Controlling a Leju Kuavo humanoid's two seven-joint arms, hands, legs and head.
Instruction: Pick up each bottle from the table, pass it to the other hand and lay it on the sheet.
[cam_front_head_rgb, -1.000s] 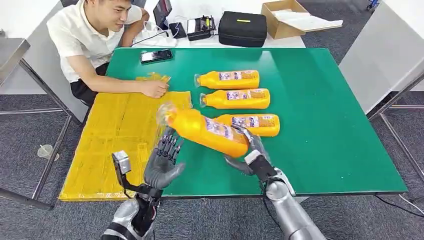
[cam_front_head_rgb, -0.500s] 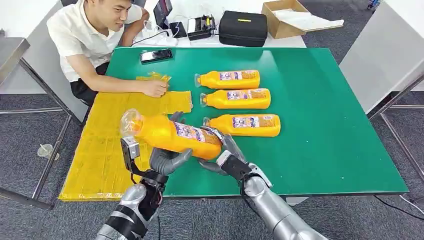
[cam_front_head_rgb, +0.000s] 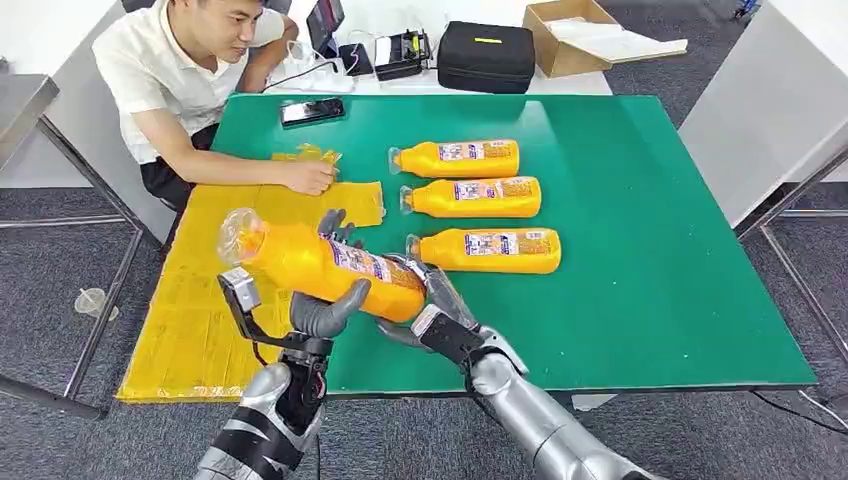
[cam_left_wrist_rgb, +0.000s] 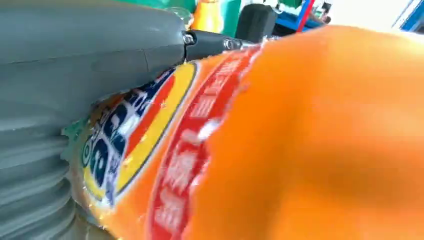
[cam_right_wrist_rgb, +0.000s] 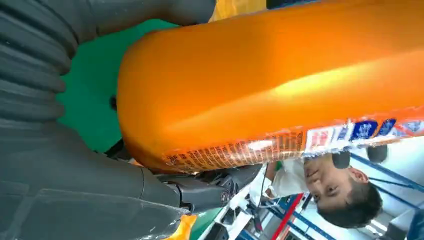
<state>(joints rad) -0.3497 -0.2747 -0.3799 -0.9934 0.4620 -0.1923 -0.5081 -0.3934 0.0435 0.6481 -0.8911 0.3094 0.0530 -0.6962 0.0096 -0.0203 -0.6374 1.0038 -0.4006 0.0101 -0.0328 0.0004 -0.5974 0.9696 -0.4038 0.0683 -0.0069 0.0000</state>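
You are seeing a bottle (cam_front_head_rgb: 325, 265) hanging in the air over the near edge of the desk (cam_front_head_rgb: 640, 250), where the green top is meeting the yellow sheet (cam_front_head_rgb: 215, 290). It is lying nearly level, its clear cap end pointing toward the sheet and tilting slightly up. Both hands are gripping it. The left hand (cam_front_head_rgb: 322, 305) is cupping it from below at the middle, with its fingers (cam_front_head_rgb: 335, 225) showing above the far side of the bottle. The right hand (cam_front_head_rgb: 425, 300) is clasping the base end. In the left wrist view the label is pressing right against the grey thumb (cam_left_wrist_rgb: 100, 50); in the right wrist view the orange base is sitting between thumb (cam_right_wrist_rgb: 90, 192) and palm.

Three more bottles (cam_front_head_rgb: 470, 197) are lying on their sides in a row on the green top beyond the hands, caps pointing toward the sheet. A person (cam_front_head_rgb: 185, 70) is sitting at the far corner, resting a hand (cam_front_head_rgb: 310, 177) on the sheet's far edge. A phone (cam_front_head_rgb: 312, 111) is lying near that corner.
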